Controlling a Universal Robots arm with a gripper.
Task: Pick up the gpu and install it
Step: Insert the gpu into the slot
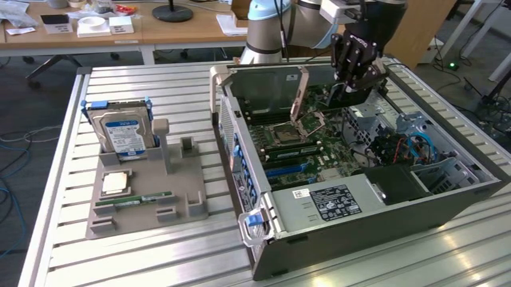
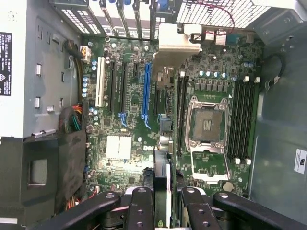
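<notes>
Exterior view: the claw [image 1: 352, 89] hangs inside the open computer case [image 1: 447, 197] on the tabletop [image 1: 160, 263], over the motherboard [image 1: 295, 149] near the far wall. Wrist view: there it is, the claw's fingers [image 2: 139, 208] pinching the gpu [image 2: 162, 177] edge-on, over the board beside the blue slot [image 2: 146, 91].

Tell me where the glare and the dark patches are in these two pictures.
Exterior view: glare streaks the slatted table at that view's lower right, while the open computer case looks dimmer inside. Wrist view: the vent mesh is washed out white, the pale square on the motherboard blooms, and the gripper, closed on the gpu, is a dark silhouette.
</notes>
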